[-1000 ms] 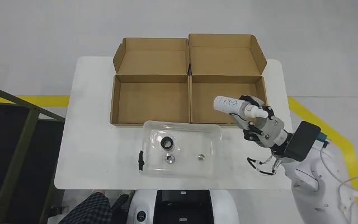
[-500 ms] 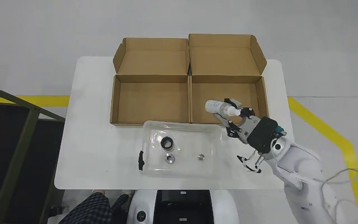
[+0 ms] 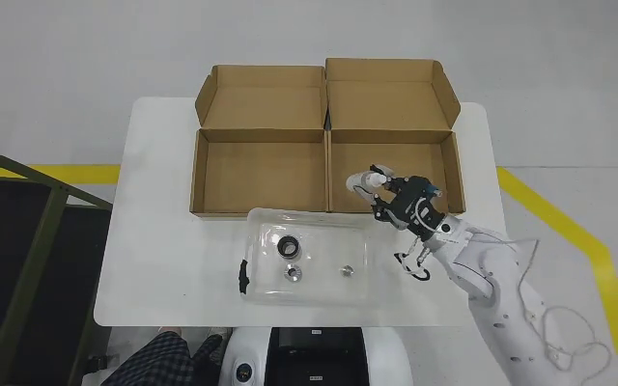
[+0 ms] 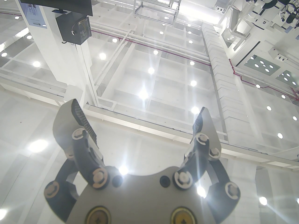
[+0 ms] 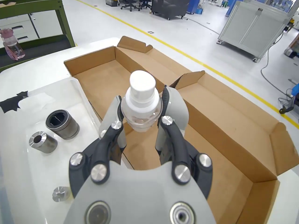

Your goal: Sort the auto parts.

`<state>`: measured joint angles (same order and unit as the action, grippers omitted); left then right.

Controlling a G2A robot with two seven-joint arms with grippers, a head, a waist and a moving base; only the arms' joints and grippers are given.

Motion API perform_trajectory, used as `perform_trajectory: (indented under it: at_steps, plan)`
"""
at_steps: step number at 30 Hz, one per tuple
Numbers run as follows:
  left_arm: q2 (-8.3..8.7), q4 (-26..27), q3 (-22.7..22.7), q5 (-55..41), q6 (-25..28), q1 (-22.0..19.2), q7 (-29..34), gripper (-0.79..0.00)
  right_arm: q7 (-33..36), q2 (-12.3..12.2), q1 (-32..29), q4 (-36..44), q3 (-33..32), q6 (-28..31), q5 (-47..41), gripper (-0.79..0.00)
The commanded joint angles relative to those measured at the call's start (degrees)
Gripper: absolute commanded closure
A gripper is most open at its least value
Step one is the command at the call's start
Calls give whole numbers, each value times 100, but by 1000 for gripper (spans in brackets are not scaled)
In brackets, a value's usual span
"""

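Right claw tight around white bottle above right box; left claw agape, empty, ceilingward.

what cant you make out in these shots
The bottle's body below its shoulder: right wrist view, covered by the right gripper's jaws.
Whether the bottle touches the cardboard box floor: same view, gripper hides it.
Smallest metal part in the tray: top view, too small for its shape.
The left gripper's place over the table: its wrist view faces the ceiling.
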<state>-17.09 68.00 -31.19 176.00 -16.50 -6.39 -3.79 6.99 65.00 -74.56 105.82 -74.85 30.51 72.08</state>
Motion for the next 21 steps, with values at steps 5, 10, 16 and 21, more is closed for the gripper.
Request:
perform_trajectory:
  at_steps: [5, 10, 16, 21]
  plan:
    - [0, 0, 0, 0, 0, 0, 0, -785, 585, 67, 437, -370, 363, -526, 304, 0]
    - [0, 0, 0, 0, 0, 0, 0, -785, 782, 138, 721, -666, 681, -705, 289, 0]
    - [0, 0, 0, 0, 0, 0, 0, -785, 976, 201, 970, -895, 898, -982, 400, 0]
    - [0, 0, 0, 0, 0, 0, 0, -785, 1066, 247, 1115, -1092, 1002, -1088, 320, 0]
